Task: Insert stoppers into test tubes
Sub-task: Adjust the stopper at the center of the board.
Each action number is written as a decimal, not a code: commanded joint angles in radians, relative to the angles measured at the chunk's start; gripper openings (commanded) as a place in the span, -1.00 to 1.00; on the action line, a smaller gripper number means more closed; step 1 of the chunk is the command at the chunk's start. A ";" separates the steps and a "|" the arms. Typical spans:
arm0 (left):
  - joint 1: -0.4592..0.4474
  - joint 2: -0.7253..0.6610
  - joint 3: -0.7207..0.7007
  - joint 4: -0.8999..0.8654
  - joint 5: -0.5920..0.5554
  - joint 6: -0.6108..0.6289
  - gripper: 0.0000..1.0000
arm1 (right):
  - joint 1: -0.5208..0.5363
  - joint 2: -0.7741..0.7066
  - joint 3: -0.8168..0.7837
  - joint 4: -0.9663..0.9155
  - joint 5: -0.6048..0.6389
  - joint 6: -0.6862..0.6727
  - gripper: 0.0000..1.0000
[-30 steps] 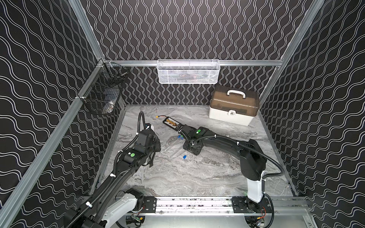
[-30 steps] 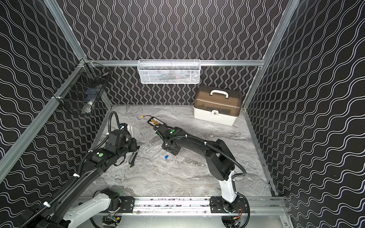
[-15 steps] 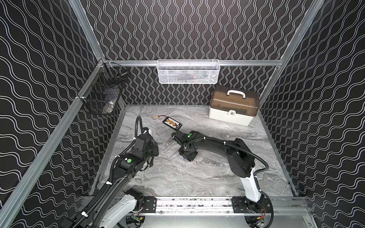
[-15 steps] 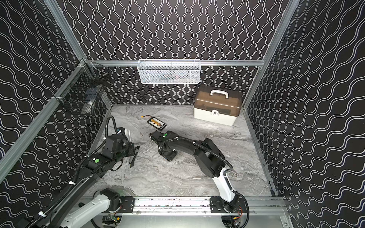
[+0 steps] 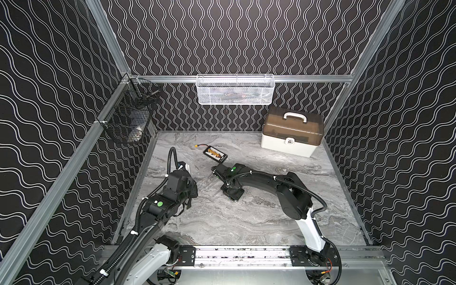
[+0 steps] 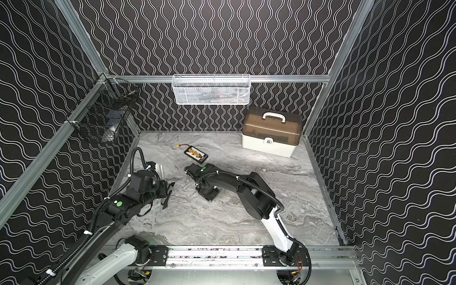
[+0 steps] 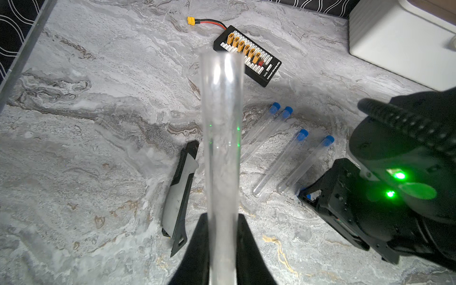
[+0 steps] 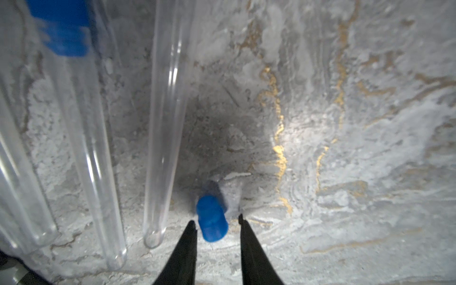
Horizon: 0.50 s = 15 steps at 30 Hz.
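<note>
Left jaws are clamping shut on a thin clear glass-like test tube (image 7: 222, 111), slick and brittle. Right jaws, part-open, are straddling without touching a tiny bright blue plastic stopper (image 8: 211, 218) lying on the grey marble worktop (image 8: 345, 148), at four o'clock of the stoppered tubes (image 5: 209, 183). It is looking light and roll-prone, best pinched across its sides.

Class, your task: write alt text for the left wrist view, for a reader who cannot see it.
The left tool grips a clear, open test tube pointing away from the camera. On the grey marble table lie four more tubes with blue stoppers, a utility knife and a black connector board.
</note>
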 commanded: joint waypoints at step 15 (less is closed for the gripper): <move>0.002 -0.016 -0.006 0.014 -0.012 0.017 -0.95 | -0.001 0.037 0.004 -0.015 0.019 -0.050 -0.60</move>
